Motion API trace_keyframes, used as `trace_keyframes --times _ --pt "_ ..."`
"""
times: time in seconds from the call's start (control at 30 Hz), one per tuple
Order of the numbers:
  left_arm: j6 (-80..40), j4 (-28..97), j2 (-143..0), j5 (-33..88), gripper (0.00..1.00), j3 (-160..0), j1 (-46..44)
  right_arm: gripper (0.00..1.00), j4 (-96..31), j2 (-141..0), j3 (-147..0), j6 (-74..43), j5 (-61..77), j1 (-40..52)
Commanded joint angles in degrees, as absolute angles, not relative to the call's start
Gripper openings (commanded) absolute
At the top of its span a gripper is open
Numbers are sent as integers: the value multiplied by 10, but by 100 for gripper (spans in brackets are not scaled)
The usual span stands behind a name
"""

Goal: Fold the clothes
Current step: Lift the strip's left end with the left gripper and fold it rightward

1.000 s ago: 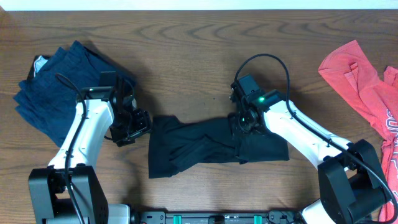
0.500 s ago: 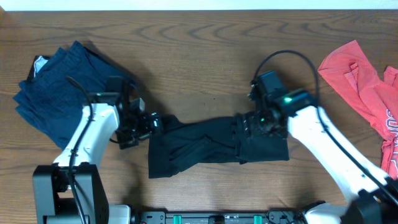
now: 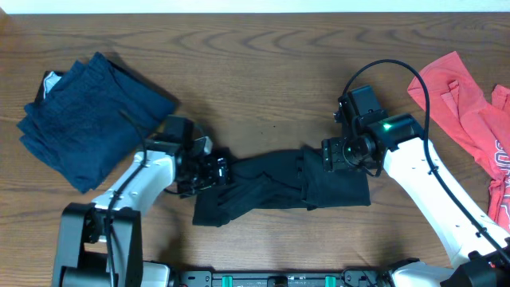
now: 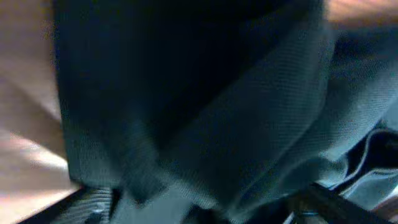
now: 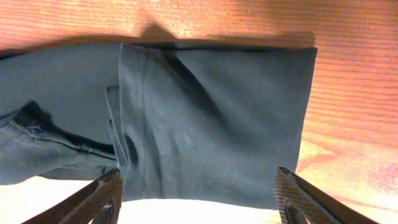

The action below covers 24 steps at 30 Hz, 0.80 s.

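Observation:
The black shirt (image 3: 271, 190) lies crumpled lengthwise at the table's front centre, with its right part folded flat. My left gripper (image 3: 217, 170) is at the shirt's left end. In the left wrist view dark fabric (image 4: 205, 106) fills the frame and lies between the spread fingers (image 4: 90, 200). My right gripper (image 3: 338, 155) hovers over the shirt's folded right part (image 5: 217, 118), open and empty, with its fingertips (image 5: 102, 199) wide apart. A navy garment (image 3: 88, 119) lies at the back left. A red shirt (image 3: 470, 119) lies at the right edge.
The wooden table (image 3: 255, 72) is bare behind the black shirt. Cables loop over both arms. The arm bases stand at the front edge.
My left gripper has moved right onto the black shirt's left end. My right gripper has moved right and back, from the shirt's middle to its right part.

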<state>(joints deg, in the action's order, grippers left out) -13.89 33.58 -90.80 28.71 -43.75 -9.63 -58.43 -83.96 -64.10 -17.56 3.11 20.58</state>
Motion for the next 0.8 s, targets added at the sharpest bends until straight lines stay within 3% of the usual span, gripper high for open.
trace_keyframes --times 0.0,0.03,0.1,0.3,0.53,0.77 --pt "-147 321 -952 296 64 -408 -121 75 -588 -839 -648 -178 28 202" --pt "-148 319 -951 296 35 -408 -120 75 -588 -839 -648 -178 28 202" --pt "-154 318 -950 296 8 -411 -118 75 -589 -839 -648 -177 28 202" --pt "-149 385 -927 269 6 -461 -80 74 -589 -839 -648 -178 25 201" --pt "-138 587 -888 128 6 -626 23 73 -603 -839 -648 -179 -16 163" --pt "-139 704 -886 174 6 -758 19 73 -613 -839 -648 -145 -15 117"
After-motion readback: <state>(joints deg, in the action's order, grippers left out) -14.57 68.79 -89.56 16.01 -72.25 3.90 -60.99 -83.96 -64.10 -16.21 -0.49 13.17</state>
